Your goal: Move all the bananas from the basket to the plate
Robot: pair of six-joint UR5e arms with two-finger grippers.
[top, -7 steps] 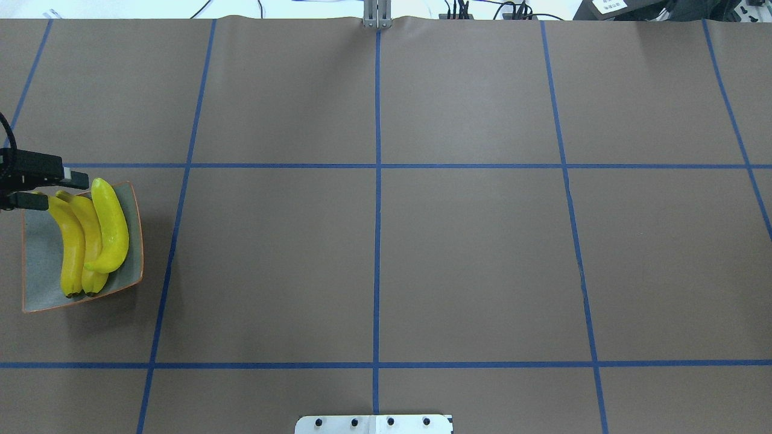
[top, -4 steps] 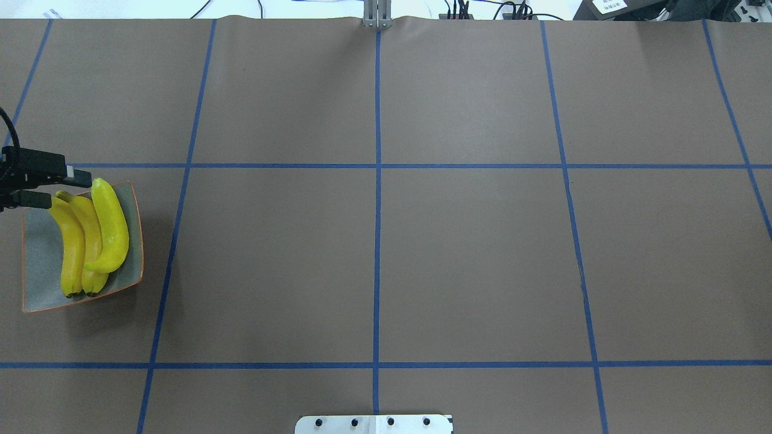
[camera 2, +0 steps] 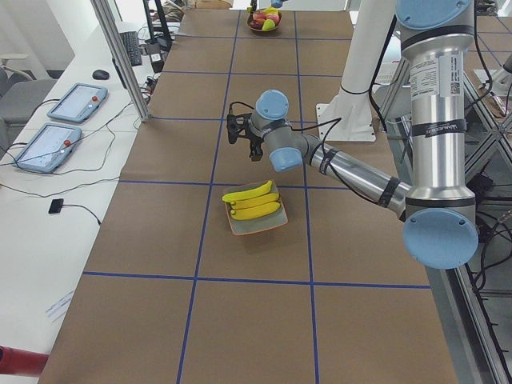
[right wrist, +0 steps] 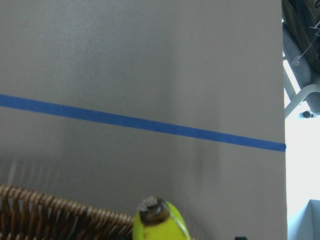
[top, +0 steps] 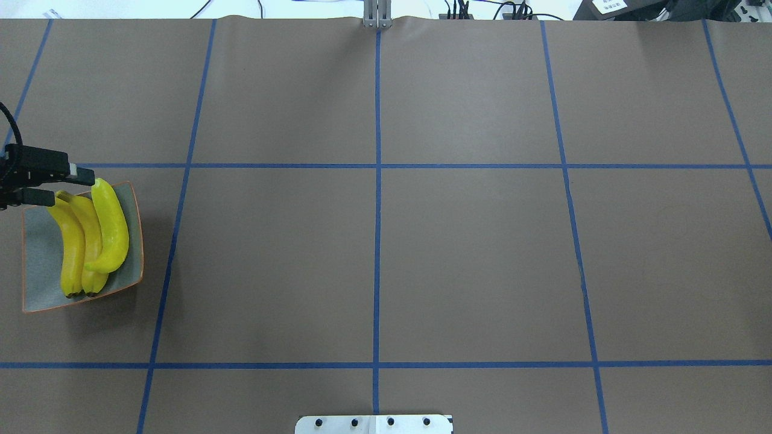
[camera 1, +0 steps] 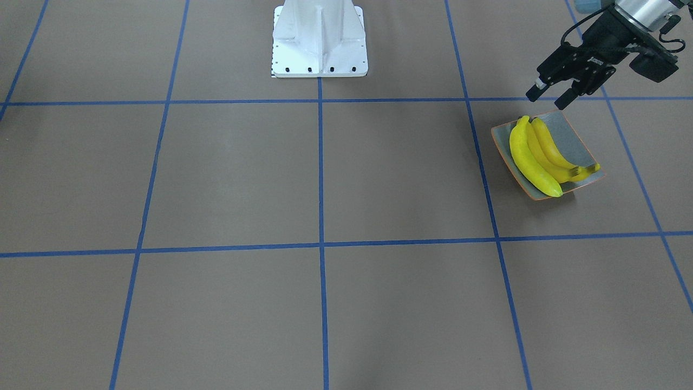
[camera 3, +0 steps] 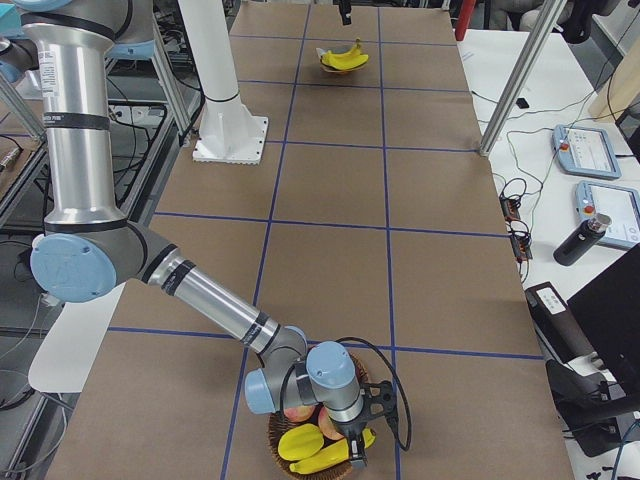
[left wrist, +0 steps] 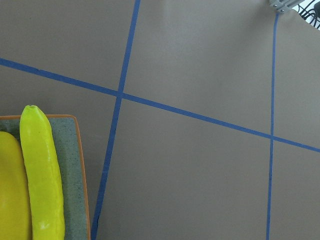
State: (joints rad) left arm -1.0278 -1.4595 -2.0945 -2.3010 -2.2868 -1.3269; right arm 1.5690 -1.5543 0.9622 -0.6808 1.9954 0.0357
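Note:
Three yellow bananas point(top: 96, 235) lie side by side on the grey-green plate point(top: 39, 259) with the orange rim, at the table's left edge. They also show in the front view point(camera 1: 536, 157) on the plate point(camera 1: 568, 135). My left gripper point(top: 63, 185) hovers open and empty over the plate's far end, also seen from the front point(camera 1: 548, 99). A fourth banana point(camera 3: 325, 455) lies in the wicker basket point(camera 3: 278, 445), its tip in the right wrist view point(right wrist: 160, 225). My right gripper point(camera 3: 355, 452) is down at that banana; it is partly open; I cannot tell whether it is closing.
The basket also holds a reddish fruit point(camera 3: 298, 412) and a yellow round fruit point(camera 3: 300, 440). The robot's white base point(camera 1: 319, 40) stands at the table's middle edge. Blue tape lines point(top: 377, 241) cross the brown table. Tablets point(camera 2: 50, 144) lie on a side desk.
My left gripper has shifted slightly farther from the robot and a little right over the plate's far end, still open. The three bananas on the plate have not moved.

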